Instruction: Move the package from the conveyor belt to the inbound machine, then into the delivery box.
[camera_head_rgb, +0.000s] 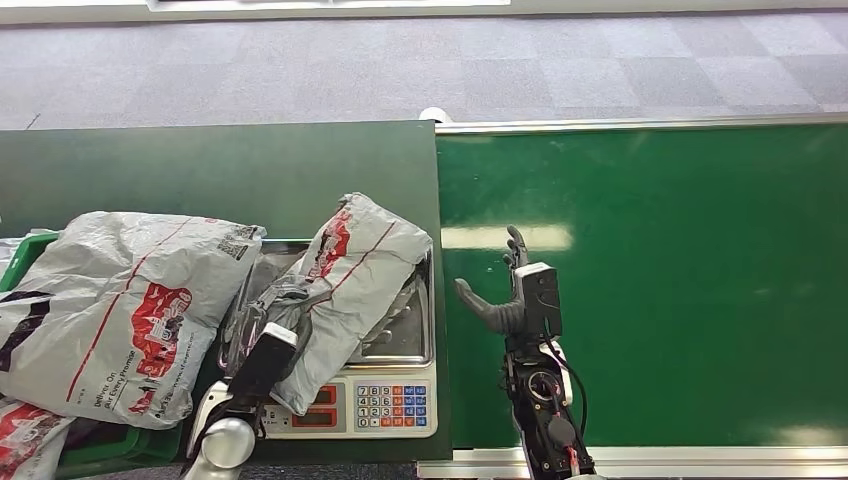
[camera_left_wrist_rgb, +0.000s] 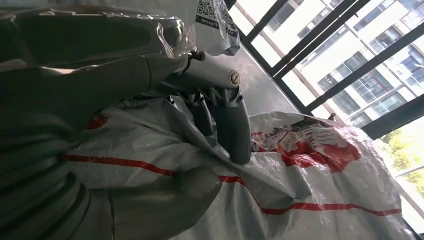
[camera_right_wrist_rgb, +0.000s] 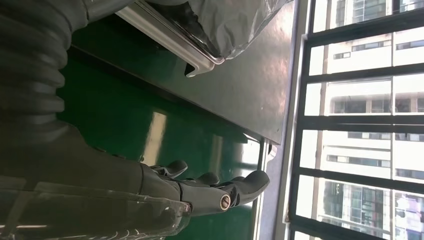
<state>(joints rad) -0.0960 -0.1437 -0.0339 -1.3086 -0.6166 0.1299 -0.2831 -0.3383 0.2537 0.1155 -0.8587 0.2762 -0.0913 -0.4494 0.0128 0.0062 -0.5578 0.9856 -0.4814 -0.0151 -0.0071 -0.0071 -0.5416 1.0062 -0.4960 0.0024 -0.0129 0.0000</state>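
We grip the package (camera_head_rgb: 345, 290) on the scale (camera_head_rgb: 395, 385) with left hand (camera_head_rgb: 270, 325); right hand (camera_head_rgb: 505, 300) spread. Next: lift to box (camera_head_rgb: 25, 255).

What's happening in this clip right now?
The left hand grips a grey package lying on the scale, the inbound machine. The right hand hovers open above the green conveyor belt. More packages are piled in a green box at the left.
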